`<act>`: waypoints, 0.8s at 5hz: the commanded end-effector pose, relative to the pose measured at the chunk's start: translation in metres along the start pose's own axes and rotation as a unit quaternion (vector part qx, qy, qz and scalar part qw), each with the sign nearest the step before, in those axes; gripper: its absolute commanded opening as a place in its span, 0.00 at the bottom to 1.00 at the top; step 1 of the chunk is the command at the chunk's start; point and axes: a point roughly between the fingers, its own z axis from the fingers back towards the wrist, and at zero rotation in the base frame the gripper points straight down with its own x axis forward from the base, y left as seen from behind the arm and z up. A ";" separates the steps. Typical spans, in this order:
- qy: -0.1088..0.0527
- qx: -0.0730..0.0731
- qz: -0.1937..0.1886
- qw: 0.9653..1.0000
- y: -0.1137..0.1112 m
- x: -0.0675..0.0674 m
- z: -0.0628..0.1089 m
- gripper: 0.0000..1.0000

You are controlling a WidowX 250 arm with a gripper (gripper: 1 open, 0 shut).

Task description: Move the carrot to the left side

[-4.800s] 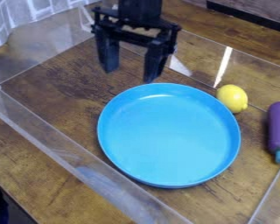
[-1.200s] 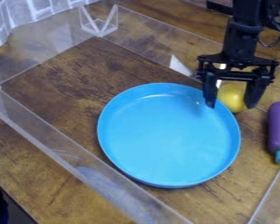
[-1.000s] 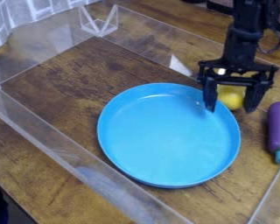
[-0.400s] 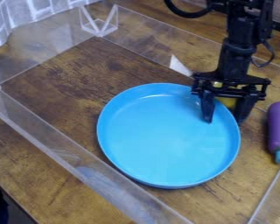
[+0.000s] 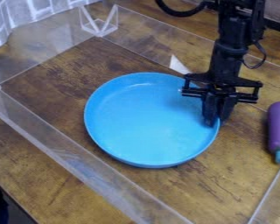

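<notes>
Toward two o'clock on the blue plate (image 5: 152,121), the black claw (image 5: 219,107) hangs low with its tips at the rim, overlapping the plate's edge from the camera's side of things. Whether its jaws stand wide, narrow or closed on that rim, I cannot tell, since the dark fingers blend together there. The carrot's place I cannot tell either; the claw and its arm (image 5: 231,44) hide part of the tabletop. The plate, round and shallow, lies flat across the middle of the wooden table (image 5: 49,83), taking up much of the space between the claw and the seven o'clock side. Farther out from the claw, toward four o'clock, a purple vegetable (image 5: 278,127) lies lengthwise near the table's right-hand side, its green end (image 5: 279,157) pointing to six o'clock, apart from the plate. Toward eleven o'clock from the claw, a small pale patch (image 5: 178,66) shows just beyond the plate. A clear wall (image 5: 66,144) runs from about ten o'clock down to five, standing between the plate and the lower left corner. Black cable (image 5: 184,12) loops near one o'clock, beside the upper arm.
</notes>
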 end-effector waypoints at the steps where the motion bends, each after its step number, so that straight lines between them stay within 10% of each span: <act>1: -0.014 -0.017 -0.072 0.997 -0.017 -0.004 0.020 0.00; 4: -0.003 -0.030 -0.048 0.998 -0.033 -0.029 0.014 0.00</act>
